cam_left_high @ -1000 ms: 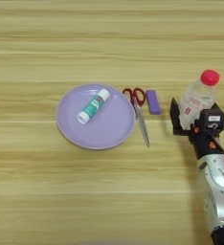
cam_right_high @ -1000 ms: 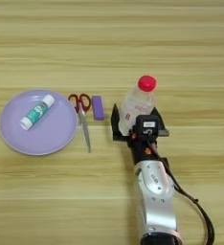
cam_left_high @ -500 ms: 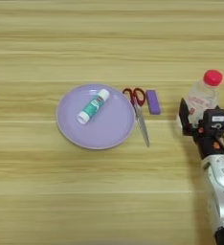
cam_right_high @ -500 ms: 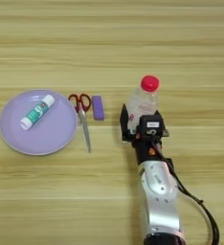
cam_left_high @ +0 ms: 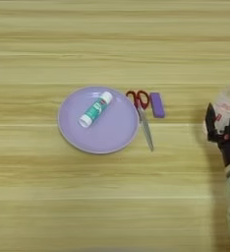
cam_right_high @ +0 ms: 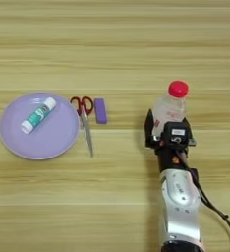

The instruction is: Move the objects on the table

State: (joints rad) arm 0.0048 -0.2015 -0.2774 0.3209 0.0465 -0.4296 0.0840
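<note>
The jaws pinch the bottle [cam_right_high: 169, 109] around its lower body, holding it upright, well right of the plate [cam_right_high: 53, 142]. The glue stick [cam_right_high: 38, 114] lies on the plate; scissors [cam_right_high: 84, 118] and block [cam_right_high: 100, 110] sit just beside it on the surface [cam_right_high: 117, 44].

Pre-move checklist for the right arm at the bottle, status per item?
1. Tool straddles the bottle: ok, black fingers sit on both sides of its lower body.
2. Grip closed on bottle: cannot tell, contact is not visible.
3. Bottle upright, red cap on: ok.
4. Space to the bottle's left: ok, the purple block and the scissors lie well apart from it.
5. Glue stick resting on the plate: ok, lying diagonally inside the rim.
6. Arm cable away from objects: ok, it trails right of the forearm.
</note>
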